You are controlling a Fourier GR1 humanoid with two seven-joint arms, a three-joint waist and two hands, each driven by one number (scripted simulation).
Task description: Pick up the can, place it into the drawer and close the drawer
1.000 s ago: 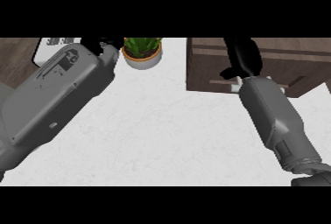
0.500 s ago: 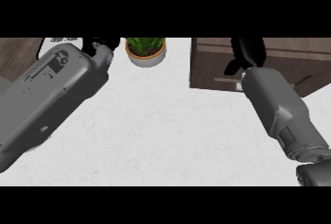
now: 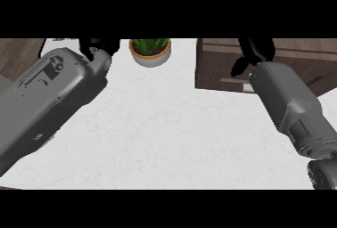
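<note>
Both forearms have slid slightly apart; right hand (image 3: 253, 53) over the brown drawer (image 3: 217, 62), grip apparently unreadable, can unseen.

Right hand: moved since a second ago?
Yes. The right hand has slid slightly rightward and up-view over the dark wood drawer unit, with the potted plant as the fixed reference.

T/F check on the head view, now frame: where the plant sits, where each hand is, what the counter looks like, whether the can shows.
1. The potted plant stands on the white counter near the top edge. True.
2. The right hand is over the dark wooden drawer unit. True.
3. The left hand rests on the drawer unit. False: it is at upper left, beside the plant.
4. The can stands in plain view mid-counter. False: no can is visible.
5. The counter is black. False: it is white, marbled.
</note>
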